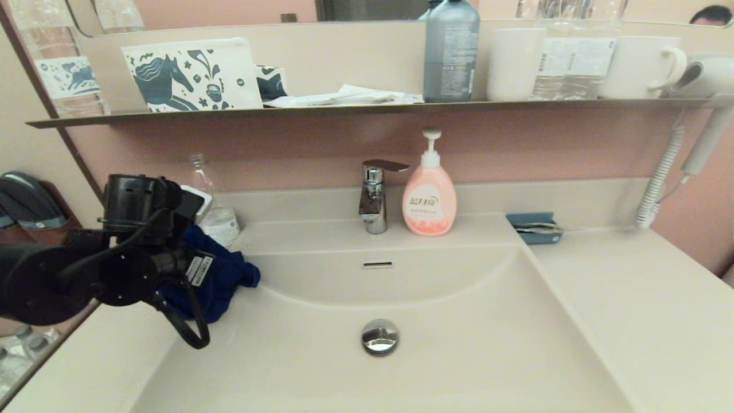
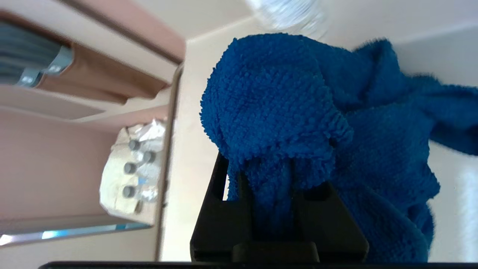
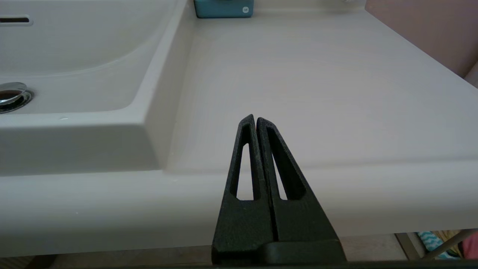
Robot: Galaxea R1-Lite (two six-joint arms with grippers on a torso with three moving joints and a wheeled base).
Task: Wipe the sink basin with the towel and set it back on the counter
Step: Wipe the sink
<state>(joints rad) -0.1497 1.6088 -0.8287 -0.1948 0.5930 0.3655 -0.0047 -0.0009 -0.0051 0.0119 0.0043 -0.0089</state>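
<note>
A bunched blue towel (image 1: 221, 281) hangs over the left rim of the cream sink basin (image 1: 459, 355), held by my left gripper (image 2: 269, 175), which is shut on a fold of the towel (image 2: 276, 101). The black left arm (image 1: 114, 258) covers most of the cloth in the head view. The basin has a chrome drain plug (image 1: 379, 336) and a slot overflow (image 1: 377, 265). My right gripper (image 3: 255, 118) is shut and empty, parked low in front of the counter (image 3: 298, 74) to the right of the basin. It does not show in the head view.
A chrome faucet (image 1: 374, 198) and pink soap pump bottle (image 1: 429, 195) stand behind the basin. A clear water bottle (image 1: 215, 206) stands back left, close to the towel. A blue holder (image 1: 533, 226) sits back right. A shelf (image 1: 367, 106) above carries cups and bottles.
</note>
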